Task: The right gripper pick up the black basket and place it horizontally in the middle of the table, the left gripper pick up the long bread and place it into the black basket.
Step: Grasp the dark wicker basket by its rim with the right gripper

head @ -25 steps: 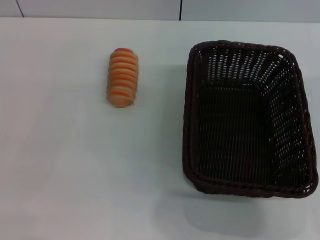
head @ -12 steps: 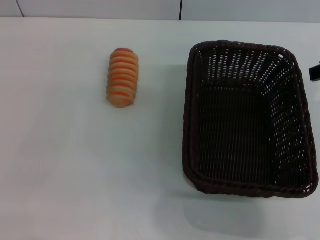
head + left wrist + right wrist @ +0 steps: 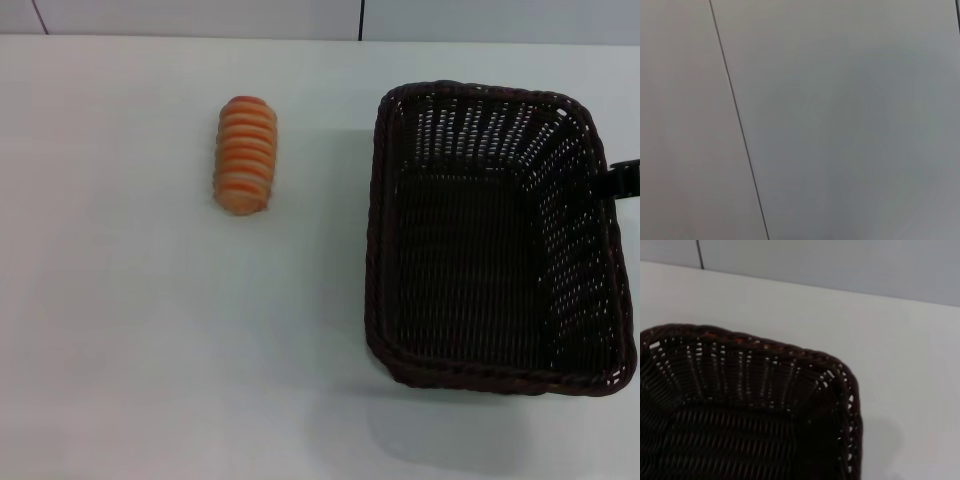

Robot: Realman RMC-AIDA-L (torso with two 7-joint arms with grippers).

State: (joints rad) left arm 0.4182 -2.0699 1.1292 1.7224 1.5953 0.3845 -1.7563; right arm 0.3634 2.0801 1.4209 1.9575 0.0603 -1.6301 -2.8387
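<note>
The black basket (image 3: 495,235) stands empty on the right side of the white table (image 3: 150,350), its long side running away from me. Its far corner also shows in the right wrist view (image 3: 750,405). The long bread (image 3: 246,154) lies striped side up on the table, left of the basket and apart from it. A black tip of my right gripper (image 3: 623,180) shows at the right edge, just outside the basket's right rim. My left gripper is out of view; the left wrist view shows only a pale panelled surface.
A pale wall (image 3: 200,15) with dark seams runs along the table's far edge. Bare table lies left of and in front of the bread.
The black tip of my right gripper has come further in from the right edge and lower, closer to the basket's right rim. The basket and bread have not moved.
</note>
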